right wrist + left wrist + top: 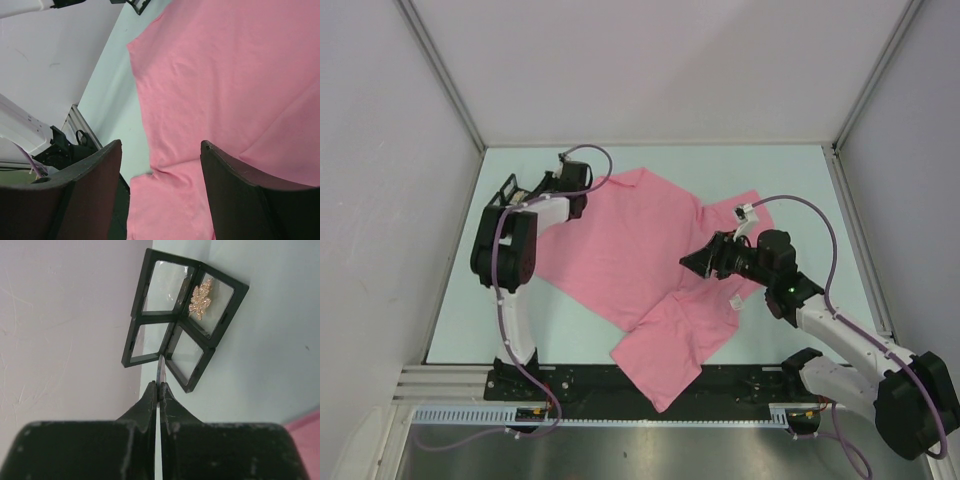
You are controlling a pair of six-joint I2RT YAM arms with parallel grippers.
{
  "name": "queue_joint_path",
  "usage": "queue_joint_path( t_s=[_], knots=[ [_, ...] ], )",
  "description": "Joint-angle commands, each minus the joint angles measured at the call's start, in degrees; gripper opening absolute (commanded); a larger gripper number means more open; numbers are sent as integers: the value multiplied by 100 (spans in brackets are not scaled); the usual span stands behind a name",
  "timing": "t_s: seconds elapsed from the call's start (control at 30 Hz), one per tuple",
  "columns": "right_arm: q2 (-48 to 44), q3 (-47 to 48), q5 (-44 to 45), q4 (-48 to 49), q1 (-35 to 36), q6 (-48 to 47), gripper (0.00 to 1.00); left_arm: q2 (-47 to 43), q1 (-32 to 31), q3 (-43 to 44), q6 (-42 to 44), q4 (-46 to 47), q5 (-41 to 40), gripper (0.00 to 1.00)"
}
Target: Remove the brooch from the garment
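Hovering open and empty over the shirt [620, 250], the right fingers [240, 195] have only limp, soft cloth below, spread across the tabletop [465, 300]. Farther off the left fingers [147, 407] are pressed closed, and beyond them the brooch [201, 299] lies in a black case [142, 359], off the cloth: small, stiff, light, probably best pinched by its edges.

No readable text, number or brand in any view. The small white label [733, 300] on the pink garment [640, 250] shows only as a blank white patch in the top view, too small to read. It does not show in either wrist view.
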Motion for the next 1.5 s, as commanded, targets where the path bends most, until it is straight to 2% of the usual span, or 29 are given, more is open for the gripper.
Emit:
queue_joint_path(
  t_s=[0.0, 0.47, 1.47],
  knots=[
    [20, 39, 58, 171, 20, -187, 68, 289, 222, 371, 466, 636, -236, 0],
    [293, 74, -38, 294, -164, -38, 68, 702, 873, 336, 581, 733, -87, 0],
    [354, 74, -118, 276, -252, 41, 68, 1220, 908, 608, 555, 514, -96, 1]
  ],
)
